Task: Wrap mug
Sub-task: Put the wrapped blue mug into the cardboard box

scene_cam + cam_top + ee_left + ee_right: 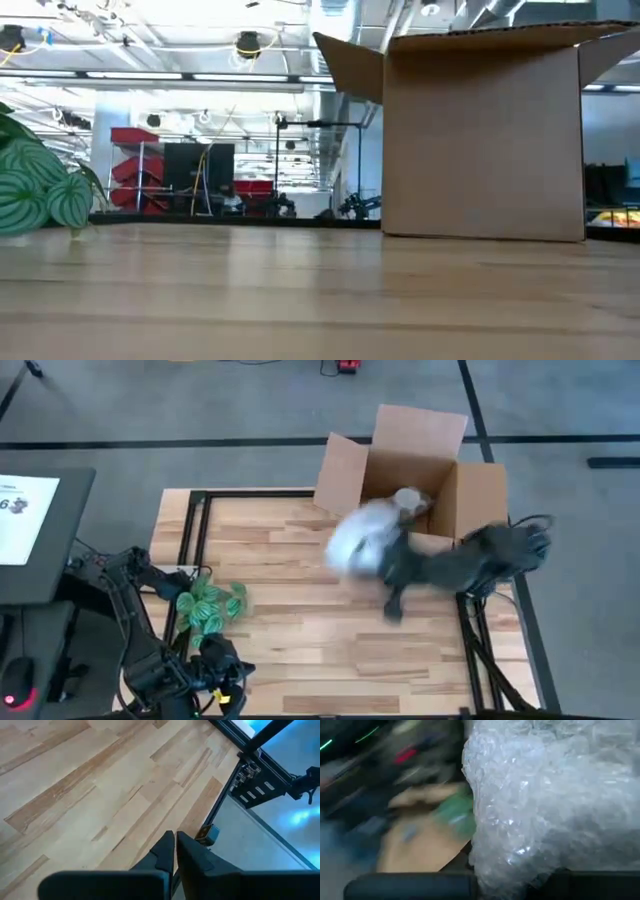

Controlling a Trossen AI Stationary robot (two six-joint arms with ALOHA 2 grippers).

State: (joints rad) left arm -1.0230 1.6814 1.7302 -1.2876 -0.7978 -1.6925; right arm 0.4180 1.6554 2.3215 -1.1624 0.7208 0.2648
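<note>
- The right gripper [385,560] is over the far middle of the table [300,650], just in front of the box [410,470], and shows blurred in the high view.
- A pale bundle of bubble wrap [365,535] hangs at that gripper, reaching from its fingers toward the box's open top.
- In the right wrist view the bubble wrap [555,800] fills most of the picture, pressed right up against the camera; the fingers are hidden behind it, so I cannot tell how far they are apart, though the wrap appears to be carried by them.
- The mug itself is not visible anywhere; if it lies inside the wrap, the plastic hides it, and neither its handle direction nor its long axis can be read.
- The bundle as a whole runs slantwise, from the gripper up toward the box's near wall.
- The box stands upright at the table's far edge with its flaps raised; in the low view, its plain side [480,140] faces the camera.
- The left gripper [175,852] waits at the near left corner, fingers pressed together and holding nothing, aimed over the table edge.
- A green leafy plant stands on the table near the left arm, well apart from the box.
</note>
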